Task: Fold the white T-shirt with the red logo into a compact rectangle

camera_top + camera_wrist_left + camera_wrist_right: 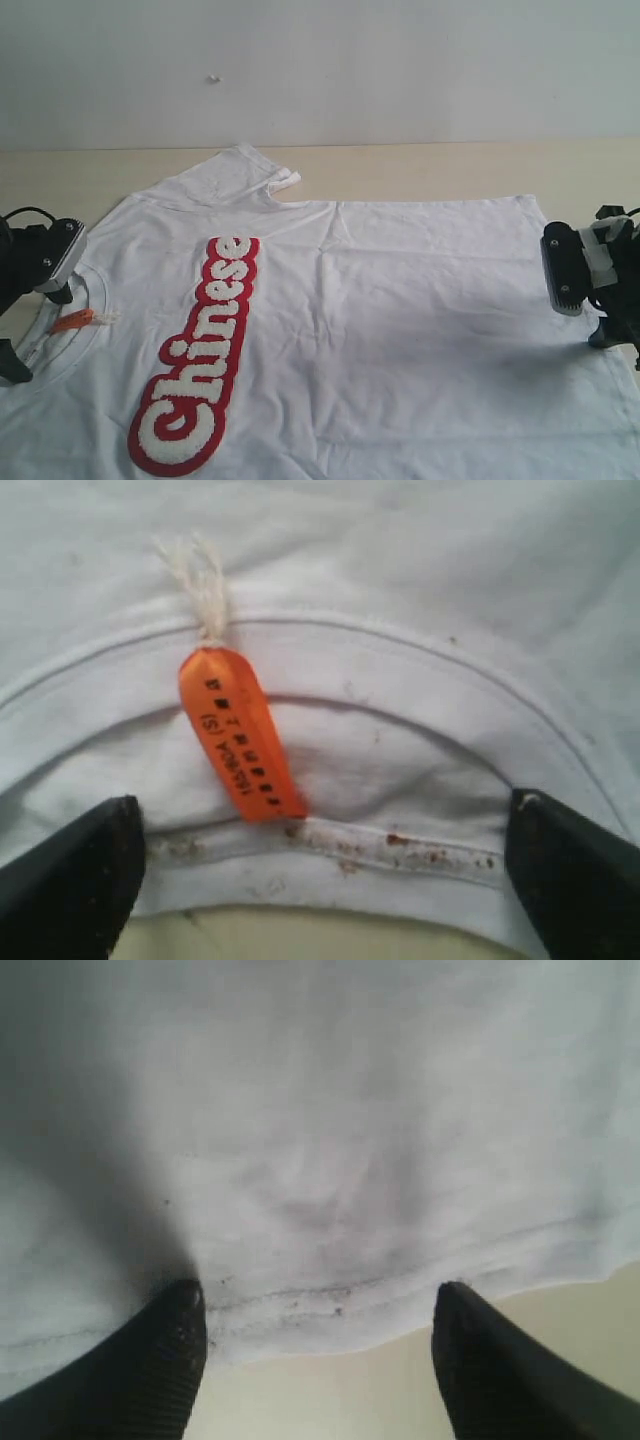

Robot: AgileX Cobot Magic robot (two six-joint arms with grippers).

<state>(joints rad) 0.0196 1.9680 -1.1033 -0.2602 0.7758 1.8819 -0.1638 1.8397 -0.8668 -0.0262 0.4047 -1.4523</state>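
The white T-shirt [400, 300] lies spread flat on the table, neck to the left and hem to the right. Its red logo [205, 360] runs widthwise across the chest. My left gripper [38, 330] is at the neck opening. In the left wrist view it [322, 810] stands open, its fingers straddling the ribbed collar [420, 850] beside the orange neck tag [235, 730]. My right gripper [612, 335] is at the hem. It [318, 1295] is open too, its tips on either side of the stitched hem edge [300, 1315]. Neither holds cloth.
The far sleeve [240, 175] lies spread toward the back of the beige table [450, 170], with a white wall behind. Bare tabletop shows just outside the collar [300, 935] and outside the hem [320, 1400].
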